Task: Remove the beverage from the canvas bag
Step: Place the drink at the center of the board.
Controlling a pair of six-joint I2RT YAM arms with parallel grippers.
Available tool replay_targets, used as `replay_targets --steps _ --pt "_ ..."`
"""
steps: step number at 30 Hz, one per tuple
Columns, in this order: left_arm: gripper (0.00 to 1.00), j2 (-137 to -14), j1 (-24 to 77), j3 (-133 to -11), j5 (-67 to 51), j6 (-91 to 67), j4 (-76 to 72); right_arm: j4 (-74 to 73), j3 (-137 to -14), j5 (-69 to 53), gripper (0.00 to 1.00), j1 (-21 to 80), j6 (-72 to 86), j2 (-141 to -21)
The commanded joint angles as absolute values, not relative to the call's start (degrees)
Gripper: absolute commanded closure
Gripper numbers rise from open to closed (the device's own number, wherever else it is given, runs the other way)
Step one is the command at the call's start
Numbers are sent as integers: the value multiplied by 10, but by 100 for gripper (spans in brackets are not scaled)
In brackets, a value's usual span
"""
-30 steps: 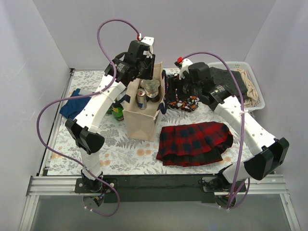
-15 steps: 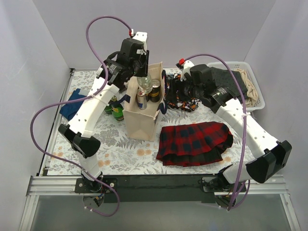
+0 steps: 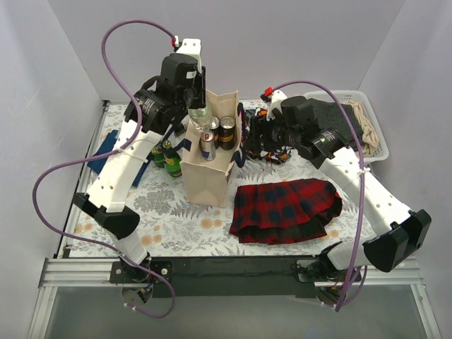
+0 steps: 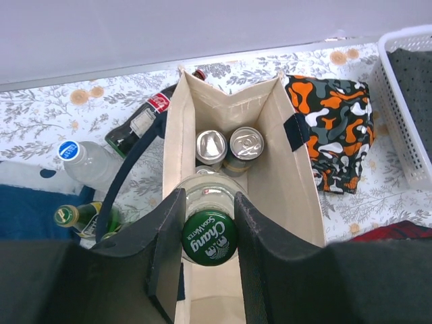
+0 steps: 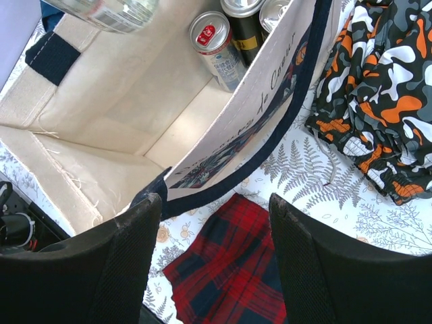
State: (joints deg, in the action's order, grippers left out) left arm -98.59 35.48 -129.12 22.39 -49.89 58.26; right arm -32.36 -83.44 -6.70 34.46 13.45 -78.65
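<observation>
Compared with a second ago, the left claw (image 3: 193,106) has climbed well above the mouth of the canvas bag (image 3: 208,180), and the Chang soda-water bottle (image 4: 209,237) has come up with it. Then the bottle sat low among the cans; now only its lower body is level with the bag's rim, over the left part of the opening. The left arm's elbow has swung out and away from the bag. The right arm has hardly shifted. The bottle stands roughly upright with its long axis vertical. Its green cap points up toward the left wrist camera and its base points down into the bag. The left claw is pressed together on the bottle's neck just under the cap, one finger on each side. Three cans (image 4: 228,144) stay upright in the bag, just beyond the bottle. The right claw (image 5: 214,202) is spread at the bag's right rim, the navy strap running between its fingers; whether it touches the canvas cannot be told. On the surface left of the bag lie other bottles (image 4: 84,158). A camouflage cloth (image 4: 331,128) lies right of the bag, with a white basket (image 4: 399,108) beyond it.
</observation>
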Motion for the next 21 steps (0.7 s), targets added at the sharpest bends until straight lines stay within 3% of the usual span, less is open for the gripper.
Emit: replay_targets --steps 1,21 --pt "100 -911 358 -1316 261 -498 507 -298 -824 -78 29 342 140 -761" --pt "100 -824 358 -1283 356 -524 554 -290 -821 -103 29 342 149 -758"
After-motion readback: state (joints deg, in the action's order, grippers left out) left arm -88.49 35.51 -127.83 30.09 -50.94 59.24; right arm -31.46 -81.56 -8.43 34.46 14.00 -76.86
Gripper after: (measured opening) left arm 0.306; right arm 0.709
